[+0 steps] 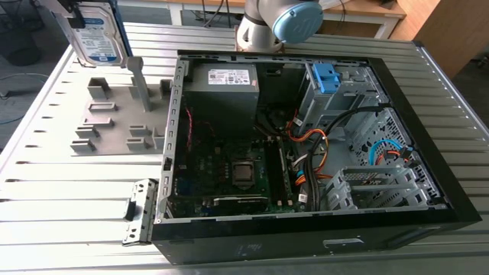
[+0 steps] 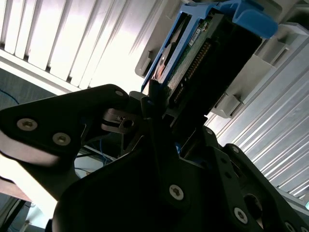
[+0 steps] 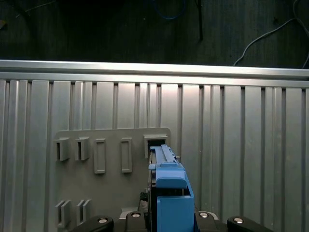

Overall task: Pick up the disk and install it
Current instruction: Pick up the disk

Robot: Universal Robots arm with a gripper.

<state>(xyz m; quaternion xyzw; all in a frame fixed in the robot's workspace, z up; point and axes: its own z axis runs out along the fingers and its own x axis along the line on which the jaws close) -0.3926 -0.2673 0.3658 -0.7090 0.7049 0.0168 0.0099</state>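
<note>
Gripper clamped tight on the disk, upright over the grey holder plate; a steady, untilted carry looks best.

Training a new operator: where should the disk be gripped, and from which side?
Grip its upper end from above, fingers pinching the flat faces: the disk stands on edge over the grey holder board, leaving that end free. The gripper appears clamped there.

The gripper clamps the disk by its connector end. The blue bracket frames the disk, above a grey holder and ribbed table.
</note>
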